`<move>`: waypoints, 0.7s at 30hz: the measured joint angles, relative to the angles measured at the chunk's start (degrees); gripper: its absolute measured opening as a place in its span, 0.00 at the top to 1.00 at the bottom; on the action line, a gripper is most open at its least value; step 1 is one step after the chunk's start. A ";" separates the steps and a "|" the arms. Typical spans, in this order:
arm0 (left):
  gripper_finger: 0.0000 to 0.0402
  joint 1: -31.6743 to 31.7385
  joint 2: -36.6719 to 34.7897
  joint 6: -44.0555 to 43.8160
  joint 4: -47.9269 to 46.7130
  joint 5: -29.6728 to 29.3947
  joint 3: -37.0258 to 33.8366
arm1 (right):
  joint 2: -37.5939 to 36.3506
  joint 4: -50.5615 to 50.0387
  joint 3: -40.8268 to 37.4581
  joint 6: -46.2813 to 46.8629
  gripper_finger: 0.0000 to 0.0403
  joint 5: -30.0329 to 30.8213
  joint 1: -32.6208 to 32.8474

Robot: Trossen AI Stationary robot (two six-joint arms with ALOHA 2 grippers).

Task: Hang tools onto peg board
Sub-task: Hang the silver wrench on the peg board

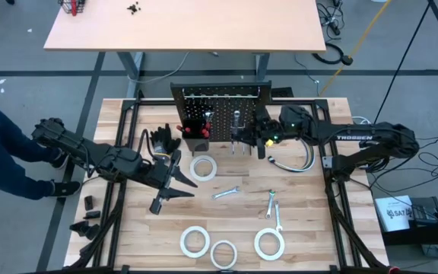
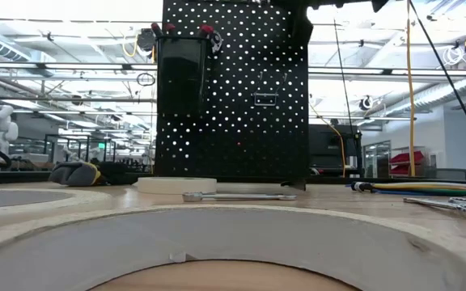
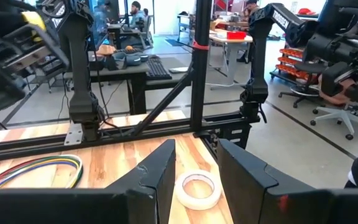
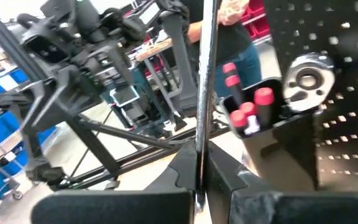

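I have the right hand (image 1: pixel 261 142) at the peg board (image 1: pixel 223 114), fingers pinched together on a thin silver wrench (image 4: pixel 199 106) standing upright. "TROSSEN" reads white along that arm (image 1: pixel 353 138). The left hand (image 1: pixel 175 181) hangs over the desk (image 1: pixel 234 217), fingers apart, empty, beside a white tape roll (image 1: pixel 203 168). Red-handled screwdrivers (image 4: pixel 244 107) stand in the board's black bin (image 1: pixel 196 137).

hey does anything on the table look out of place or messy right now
Nothing looks damaged or spilled. Tools simply lie loose on the table: four tape rolls and three wrenches, not yet hung on the peg board. The right gripper holds a thin metal tool by the board.
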 joint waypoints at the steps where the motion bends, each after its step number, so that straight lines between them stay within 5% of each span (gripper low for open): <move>1: 0.70 0.00 0.00 0.00 0.00 0.00 0.00 | -0.56 -0.75 0.00 -0.22 0.99 1.05 0.68; 6: 0.70 0.00 0.00 0.01 -0.17 0.00 0.00 | -4.82 -5.52 -0.02 -3.75 0.99 6.02 2.74; 21: 0.70 0.50 0.00 0.13 0.09 0.02 0.00 | -4.73 -5.75 -0.04 -3.95 0.99 0.50 -3.72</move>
